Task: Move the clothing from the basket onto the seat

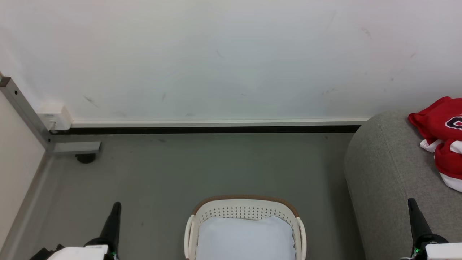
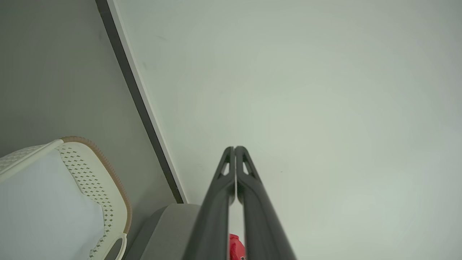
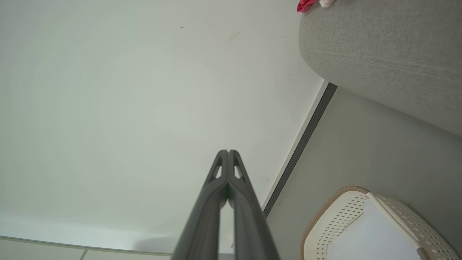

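Note:
The red clothing [image 1: 443,133] with white trim lies on the grey seat [image 1: 389,180] at the right; a bit of the clothing [image 3: 306,5] peeks over the seat [image 3: 382,50] in the right wrist view. The cream basket [image 1: 245,206] with a brown rim stands on the floor at bottom centre, a white pad [image 1: 245,238] inside it. My left gripper [image 1: 116,205] is shut and holds nothing, to the basket's left. My right gripper [image 1: 410,200] is shut too, over the seat's front. Both point toward the wall, fingers pressed together [image 2: 235,148] [image 3: 228,151].
A white wall [image 1: 231,54] with a skirting board runs across the back. A metal frame leg [image 1: 25,112] with a caster stands at the left. Grey floor [image 1: 202,166] lies between the wall, the basket and the seat.

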### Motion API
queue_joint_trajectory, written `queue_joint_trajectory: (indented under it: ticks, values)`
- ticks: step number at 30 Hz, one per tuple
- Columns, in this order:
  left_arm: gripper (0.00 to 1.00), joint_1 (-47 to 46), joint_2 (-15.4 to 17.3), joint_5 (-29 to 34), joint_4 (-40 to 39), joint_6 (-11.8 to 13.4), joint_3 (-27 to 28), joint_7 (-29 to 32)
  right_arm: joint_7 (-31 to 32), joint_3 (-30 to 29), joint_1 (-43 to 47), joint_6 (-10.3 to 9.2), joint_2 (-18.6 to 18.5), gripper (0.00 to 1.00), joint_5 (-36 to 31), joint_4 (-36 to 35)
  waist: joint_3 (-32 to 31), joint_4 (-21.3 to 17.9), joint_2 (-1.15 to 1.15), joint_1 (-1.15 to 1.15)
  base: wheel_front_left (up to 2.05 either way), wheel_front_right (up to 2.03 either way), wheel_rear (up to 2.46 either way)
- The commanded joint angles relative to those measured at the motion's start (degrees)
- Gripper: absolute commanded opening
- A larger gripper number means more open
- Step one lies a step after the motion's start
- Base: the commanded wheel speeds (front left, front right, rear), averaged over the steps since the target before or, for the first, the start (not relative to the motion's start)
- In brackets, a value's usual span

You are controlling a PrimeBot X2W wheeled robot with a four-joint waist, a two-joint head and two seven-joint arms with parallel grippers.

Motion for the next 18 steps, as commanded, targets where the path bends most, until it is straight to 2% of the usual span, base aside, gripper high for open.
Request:
queue_joint_trajectory:
  ticks: [1, 18]
  values:
    - [0.0, -0.9, 0.16, -1.4, -0.3, -0.42, 0.42, 0.35, 0.39, -0.27, -1.08, -0.1, -0.49, 0.0, 1.53, -0.46, 0.04, 0.06, 0.0, 0.0, 0.0, 0.0, 0.0]
    - [0.0, -1.92, 0.03, -7.34, -0.31, -1.34, 1.34, 2.1, 2.21, -0.84, -1.71, -0.11, -0.52, 0.0, 8.31, -0.52, 0.46, 0.63, 0.0, 0.0, 0.0, 0.0, 0.0]
